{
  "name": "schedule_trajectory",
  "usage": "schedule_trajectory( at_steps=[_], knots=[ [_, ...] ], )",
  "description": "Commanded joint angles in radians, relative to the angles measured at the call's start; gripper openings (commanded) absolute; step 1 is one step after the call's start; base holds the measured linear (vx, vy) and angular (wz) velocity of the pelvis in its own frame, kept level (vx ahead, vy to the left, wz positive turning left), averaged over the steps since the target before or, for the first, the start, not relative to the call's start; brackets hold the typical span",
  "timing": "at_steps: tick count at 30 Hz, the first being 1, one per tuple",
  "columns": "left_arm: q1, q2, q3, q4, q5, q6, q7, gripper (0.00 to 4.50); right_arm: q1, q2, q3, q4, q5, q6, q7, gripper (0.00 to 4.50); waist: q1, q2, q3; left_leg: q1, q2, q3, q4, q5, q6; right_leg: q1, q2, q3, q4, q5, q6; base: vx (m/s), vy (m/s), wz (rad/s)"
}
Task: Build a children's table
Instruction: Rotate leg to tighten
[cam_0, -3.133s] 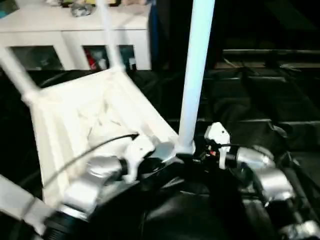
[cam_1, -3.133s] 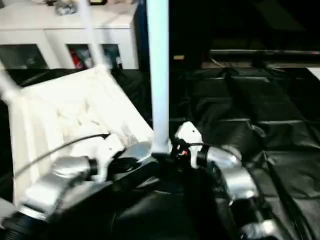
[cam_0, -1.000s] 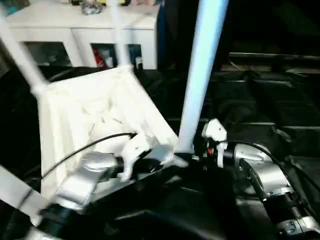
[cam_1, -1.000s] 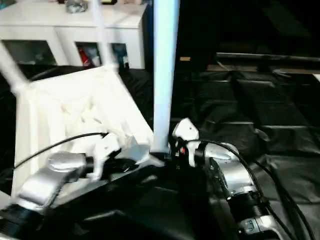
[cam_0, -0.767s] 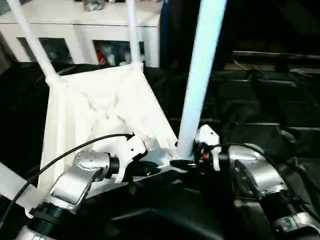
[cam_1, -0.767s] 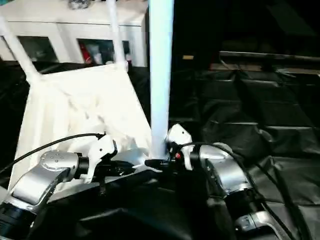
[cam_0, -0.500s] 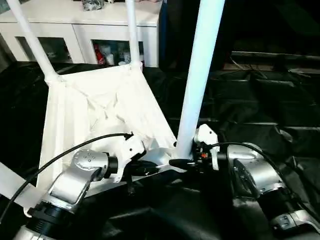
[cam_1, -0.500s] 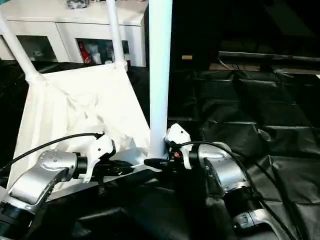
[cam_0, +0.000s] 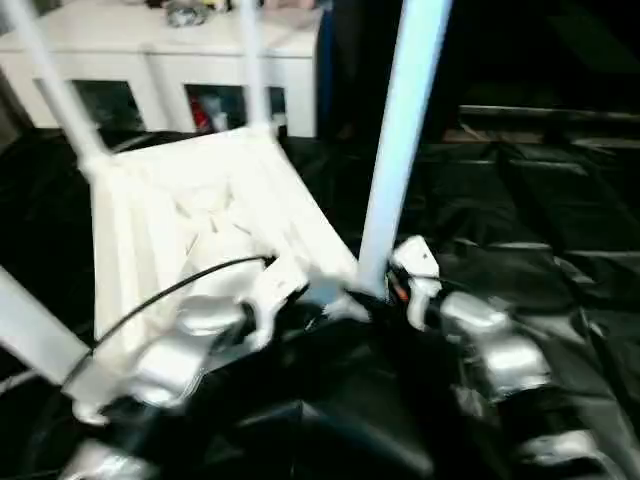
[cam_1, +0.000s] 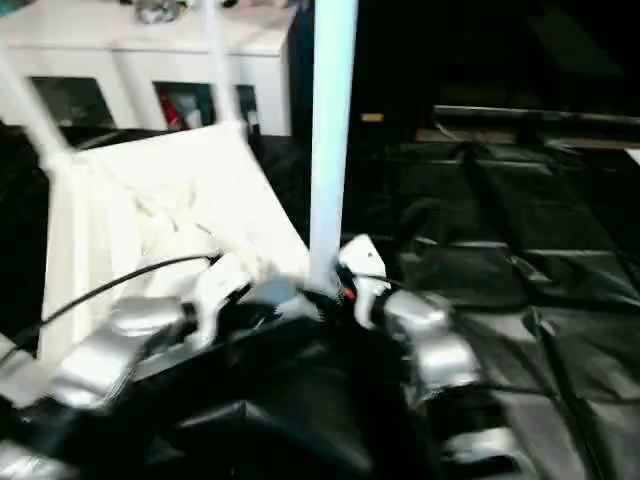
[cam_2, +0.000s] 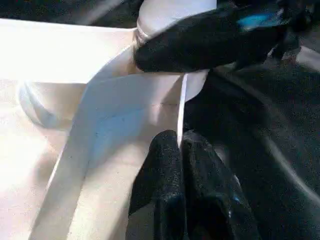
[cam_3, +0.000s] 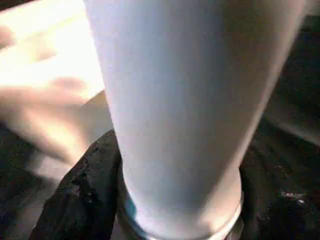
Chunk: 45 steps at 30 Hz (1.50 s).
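Lying upside down on a black sheet (cam_1: 520, 230), the white table top (cam_0: 190, 230) shows its ribbed underside, tilted up toward the near right corner. No writing or label can be read anywhere. Four tube legs stand in its corner sockets: two at the far corners (cam_0: 255, 60) (cam_0: 55, 90), one at the near left (cam_0: 30, 335), and the near right leg (cam_0: 400, 140) rising tall through the middle of the head views.

The right gripper (cam_3: 175, 200) clamps the base of that near right leg, one black finger on each side of the tube just above the socket collar. The left gripper (cam_2: 181, 150) has its two fingers pressed together on the thin edge wall of the table top, right beside the same corner socket (cam_2: 170, 20).

Behind the table stands a white cabinet (cam_0: 160, 60) with glass doors; red and other small items sit inside it, too blurred to name, and more clutter lies on top. A black cable (cam_0: 150, 300) crosses the left forearm.
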<state>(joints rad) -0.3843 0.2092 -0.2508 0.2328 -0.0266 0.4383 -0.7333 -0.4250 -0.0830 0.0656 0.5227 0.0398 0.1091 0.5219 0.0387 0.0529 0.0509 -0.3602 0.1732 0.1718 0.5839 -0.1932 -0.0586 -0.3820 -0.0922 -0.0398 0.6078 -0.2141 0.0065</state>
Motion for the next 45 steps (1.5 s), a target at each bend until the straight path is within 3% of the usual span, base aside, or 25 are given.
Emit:
schedule_trajectory(
  at_steps=[1,2,3,5,8,9,11,12,16,20,21,24,27,33,38,45],
  knots=[
    [-0.026,-0.049,-0.004,0.041,0.007,0.012,0.103,0.0,0.031,0.073,0.081,0.045,-0.004,0.041,-0.011,2.7,-0.003,-0.013,-0.034,0.008,0.04,-0.025,-0.094,-0.419,-0.037,0.017,-0.046,0.031,-0.104,-0.449,-0.139,0.0,0.0,0.0],
    [-0.034,-0.088,-0.006,0.058,0.01,0.008,0.136,0.0,0.035,0.104,0.12,0.032,-0.024,0.032,-0.003,2.7,-0.001,0.01,-0.034,0.016,0.041,-0.025,-0.091,-0.423,-0.027,0.009,-0.051,0.036,-0.108,-0.468,-0.136,0.0,0.0,0.0],
    [-0.039,-0.108,-0.008,0.065,0.012,0.004,0.149,0.0,0.037,0.118,0.143,0.023,-0.032,0.022,0.011,2.7,-0.008,0.002,-0.034,0.01,0.04,-0.023,-0.092,-0.417,-0.019,0.012,-0.048,0.035,-0.112,-0.464,-0.133,0.0,0.0,0.0],
    [-0.049,-0.136,-0.012,0.077,0.013,-0.004,0.165,0.0,0.034,0.136,0.163,0.017,-0.038,0.008,0.027,3.26,-0.004,-0.009,-0.035,0.009,0.04,-0.019,-0.092,-0.389,-0.001,0.012,-0.047,0.037,-0.114,-0.451,-0.129,0.0,0.0,0.0],
    [-0.057,-0.156,-0.016,0.081,0.003,-0.01,0.151,0.0,0.029,0.146,0.149,0.012,-0.004,0.019,0.058,3.45,-0.001,-0.009,-0.038,0.002,0.044,-0.017,-0.093,-0.323,0.024,0.016,-0.048,0.037,-0.108,-0.386,-0.145,0.0,0.0,0.0],
    [-0.057,-0.155,-0.017,0.08,0.001,-0.017,0.141,0.0,0.03,0.143,0.142,0.004,0.014,0.031,0.079,3.77,-0.002,-0.009,-0.038,0.001,0.044,-0.016,-0.093,-0.315,0.029,0.017,-0.048,0.037,-0.107,-0.368,-0.152,0.0,0.0,0.0],
    [-0.049,-0.135,-0.016,0.069,-0.004,-0.02,0.106,0.0,0.033,0.106,0.149,-0.02,0.022,0.031,0.139,3.89,0.0,-0.016,-0.044,-0.003,0.046,-0.015,-0.092,-0.279,0.04,0.023,-0.047,0.036,-0.101,-0.322,-0.163,0.0,0.0,0.0],
    [-0.043,-0.121,-0.014,0.061,-0.011,-0.022,0.085,0.0,0.037,0.08,0.154,-0.036,0.029,0.029,0.177,3.89,0.001,-0.013,-0.045,-0.004,0.046,-0.015,-0.091,-0.271,0.045,0.023,-0.047,0.035,-0.099,-0.308,-0.167,0.0,0.0,0.0],
    [-0.024,-0.057,0.003,0.033,-0.015,-0.017,0.022,0.0,0.038,-0.02,0.148,-0.087,0.066,0.047,0.333,3.94,0.011,-0.018,-0.055,-0.008,0.045,-0.008,-0.074,-0.16,0.103,0.03,-0.048,0.035,-0.085,-0.16,-0.21,0.0,0.0,0.0],
    [0.001,0.023,-0.009,-0.006,-0.036,-0.012,-0.108,0.0,0.044,-0.121,0.167,-0.137,0.108,0.049,0.521,3.94,0.017,-0.014,-0.059,-0.011,0.046,-0.007,-0.066,-0.104,0.141,0.035,-0.048,0.029,-0.073,-0.067,-0.238,0.014,-0.003,0.0],
    [0.008,0.049,-0.021,-0.023,-0.047,-0.001,-0.157,0.0,0.041,-0.139,0.166,-0.141,0.114,0.058,0.546,3.94,0.018,-0.008,-0.061,-0.012,0.046,-0.007,-0.064,-0.091,0.148,0.035,-0.047,0.028,-0.068,-0.043,-0.249,0.0,0.0,0.0],
    [0.026,0.112,-0.048,-0.068,-0.075,0.014,-0.265,0.0,0.028,-0.184,0.162,-0.136,0.114,0.065,0.614,3.94,0.017,-0.009,-0.063,-0.01,0.048,-0.007,-0.062,-0.067,0.156,0.037,-0.043,0.024,-0.06,0.009,-0.271,0.0,0.0,0.0],
    [0.028,0.154,-0.054,-0.083,-0.094,0.019,-0.32,0.0,0.019,-0.213,0.156,-0.119,0.111,0.064,0.661,3.94,0.018,-0.005,-0.064,-0.005,0.048,-0.006,-0.061,-0.083,0.149,0.037,-0.043,0.022,-0.06,0.004,-0.292,0.0,0.0,0.0],
    [0.028,0.196,-0.059,-0.091,-0.114,0.016,-0.39,0.0,0.021,-0.236,0.162,-0.122,0.122,0.065,0.701,3.35,0.024,-0.006,-0.063,0.0,0.051,-0.004,-0.065,-0.121,0.118,0.036,-0.043,0.025,-0.061,-0.032,-0.296,0.0,0.0,0.0],
    [0.019,0.208,-0.055,-0.082,-0.116,0.012,-0.404,0.0,0.019,-0.233,0.162,-0.116,0.12,0.064,0.72,2.95,0.026,-0.007,-0.065,-0.004,0.049,-0.005,-0.062,-0.103,0.118,0.039,-0.044,0.025,-0.056,-0.001,-0.296,0.0,0.0,0.0],
    [0.013,0.197,-0.047,-0.059,-0.099,0.001,-0.366,0.0,0.028,-0.228,0.172,-0.115,0.121,0.066,0.717,2.75,0.026,-0.011,-0.064,-0.005,0.049,-0.005,-0.062,-0.117,0.111,0.039,-0.046,0.026,-0.058,-0.038,-0.291,0.0,0.0,0.0]
  ],
)
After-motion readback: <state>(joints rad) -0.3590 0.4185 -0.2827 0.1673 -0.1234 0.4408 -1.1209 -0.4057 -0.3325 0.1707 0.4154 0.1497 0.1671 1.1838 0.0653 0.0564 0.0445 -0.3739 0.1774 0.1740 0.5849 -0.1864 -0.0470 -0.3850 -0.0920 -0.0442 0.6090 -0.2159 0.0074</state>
